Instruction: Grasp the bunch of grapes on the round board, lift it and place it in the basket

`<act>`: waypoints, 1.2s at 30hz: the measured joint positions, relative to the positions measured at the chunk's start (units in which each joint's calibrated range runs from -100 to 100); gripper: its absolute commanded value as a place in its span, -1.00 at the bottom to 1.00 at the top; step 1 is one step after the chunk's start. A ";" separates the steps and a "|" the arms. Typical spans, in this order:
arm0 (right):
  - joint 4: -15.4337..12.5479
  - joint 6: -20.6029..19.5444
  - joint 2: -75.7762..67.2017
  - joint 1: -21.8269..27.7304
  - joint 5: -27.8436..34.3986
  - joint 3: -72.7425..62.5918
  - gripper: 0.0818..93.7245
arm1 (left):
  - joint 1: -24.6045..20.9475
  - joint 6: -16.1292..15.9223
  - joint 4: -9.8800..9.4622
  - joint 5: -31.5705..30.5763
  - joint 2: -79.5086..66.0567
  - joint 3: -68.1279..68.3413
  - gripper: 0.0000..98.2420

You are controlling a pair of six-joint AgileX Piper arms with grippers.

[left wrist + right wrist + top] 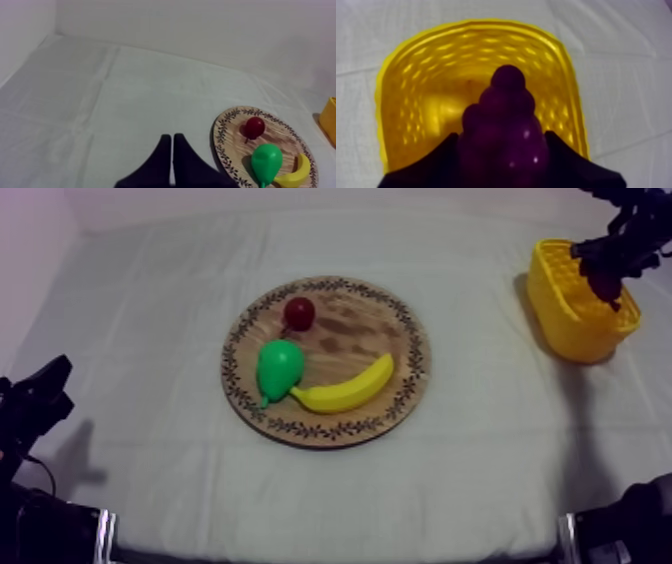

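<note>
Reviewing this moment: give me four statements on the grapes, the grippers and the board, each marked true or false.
1. The bunch of grapes lies on the wooden board. False: the right gripper holds it over the yellow basket.
2. The left gripper is shut on nothing. True.
3. The wooden board carries a pear, a banana and a small red fruit. True.
4. The yellow basket stands on the left arm's side. False: it stands on the right arm's side.

Round wooden board [395, 333], matt, grained; purple bunch of grapes [503, 135], glossy plastic; yellow basket [436, 55], shiny plastic; grey-white cloth [150, 308], matt.
</note>
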 measured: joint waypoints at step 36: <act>5.52 -5.93 -15.95 -0.13 -7.77 13.58 0.30 | 0.00 0.03 0.00 0.00 0.00 0.00 -1.00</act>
